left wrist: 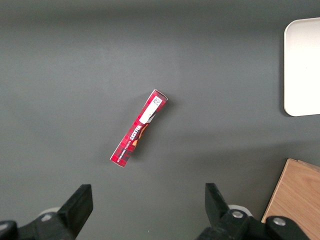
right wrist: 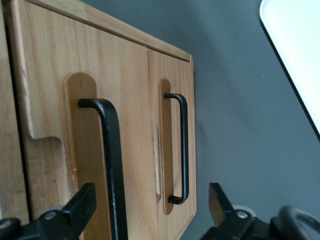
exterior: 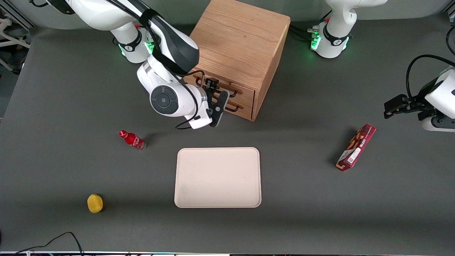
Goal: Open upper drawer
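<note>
The upper drawer sits flush in the cabinet; the gripper, fingers apart, hovers just before its handle.

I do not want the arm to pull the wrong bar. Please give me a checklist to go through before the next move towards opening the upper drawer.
1. Hand open: ok, its fingers stand wide apart.
2. Hand in front of the cabinet, facing the drawers: ok.
3. Upper drawer shut, ready to be pulled: ok.
4. Fingers around the upper handle: not ok, the hand appears short of it.
5. Hand lined up with the upper handle and not the lower handle: cannot tell, both bars show between the fingers.
6. Room for the drawer to slide out: probably ok, the tray lies nearer the front camera, apart from the cabinet.
</note>
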Motion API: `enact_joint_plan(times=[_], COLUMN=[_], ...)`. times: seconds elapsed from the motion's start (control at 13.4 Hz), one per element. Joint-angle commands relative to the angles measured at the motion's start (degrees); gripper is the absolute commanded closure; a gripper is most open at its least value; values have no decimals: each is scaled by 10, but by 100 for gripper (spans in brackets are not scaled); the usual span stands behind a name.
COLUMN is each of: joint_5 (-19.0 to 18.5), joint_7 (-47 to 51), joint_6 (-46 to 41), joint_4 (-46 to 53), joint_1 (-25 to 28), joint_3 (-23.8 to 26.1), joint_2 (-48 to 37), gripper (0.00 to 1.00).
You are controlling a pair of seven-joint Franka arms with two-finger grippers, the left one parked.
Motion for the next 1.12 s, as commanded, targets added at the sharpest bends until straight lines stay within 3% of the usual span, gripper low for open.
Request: enact_joint_plan(times=[0.0, 0.45, 0.75, 1.05], joint_5=[-12, -32, -78, -80], joint_7=[6, 2, 2, 2], joint_6=[3, 22, 30, 56], joint_4=[5, -3, -4, -26], joint_1=[15, 20, 21, 25], joint_3=[-3, -3, -2, -1], joint_2=[7, 8, 8, 3], gripper=[0, 0, 0, 0])
